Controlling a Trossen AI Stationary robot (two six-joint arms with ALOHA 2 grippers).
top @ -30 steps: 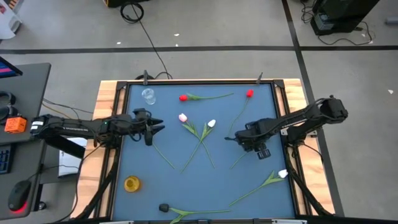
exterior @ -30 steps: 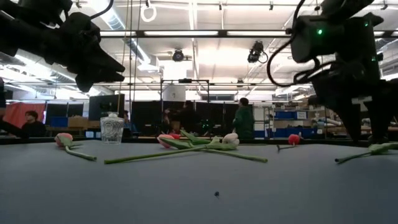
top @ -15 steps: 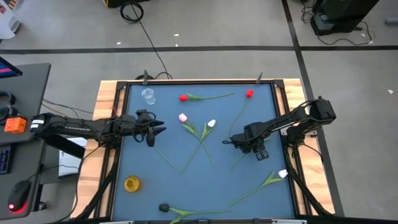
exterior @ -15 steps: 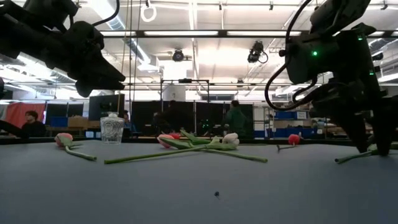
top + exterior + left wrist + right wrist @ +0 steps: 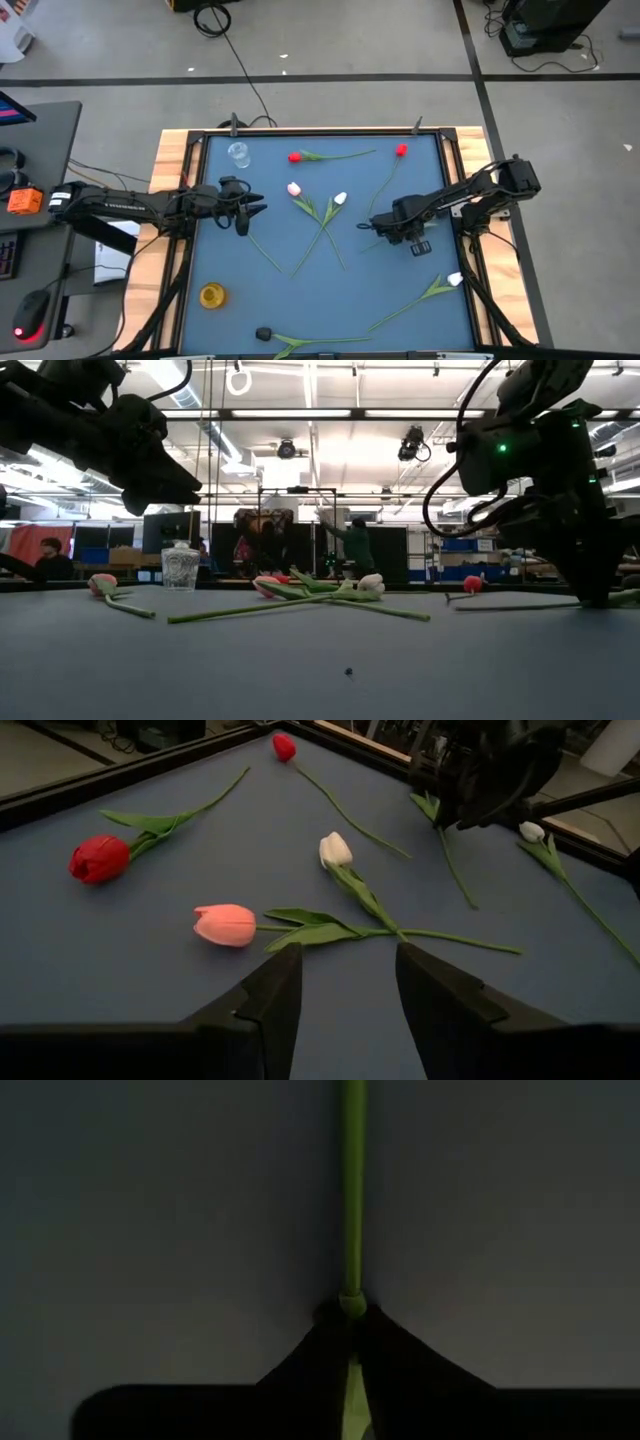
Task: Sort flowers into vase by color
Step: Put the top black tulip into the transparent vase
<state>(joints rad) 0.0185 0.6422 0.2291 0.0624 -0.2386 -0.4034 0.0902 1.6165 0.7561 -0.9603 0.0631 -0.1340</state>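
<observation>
Blue table (image 5: 225, 265) under bright workshop lights, tulips scattered across it.

Right gripper (image 5: 375, 225) is pinched shut on a green stem (image 5: 351, 1200) down at the mat, right of centre; that stem leads to a tulip head hidden under the right arm. Left gripper (image 5: 345, 985) hovers at the left side, fingers parted and holding nothing, facing the pink tulip (image 5: 226, 924) and white tulip (image 5: 335, 849). A glass vase (image 5: 238, 153) stands far left, a yellow vase (image 5: 212, 295) near left.

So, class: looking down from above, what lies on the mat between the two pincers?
In the high view, between the left pincer and the right pincer lie the pink tulip and white tulip, their stems crossing.
</observation>
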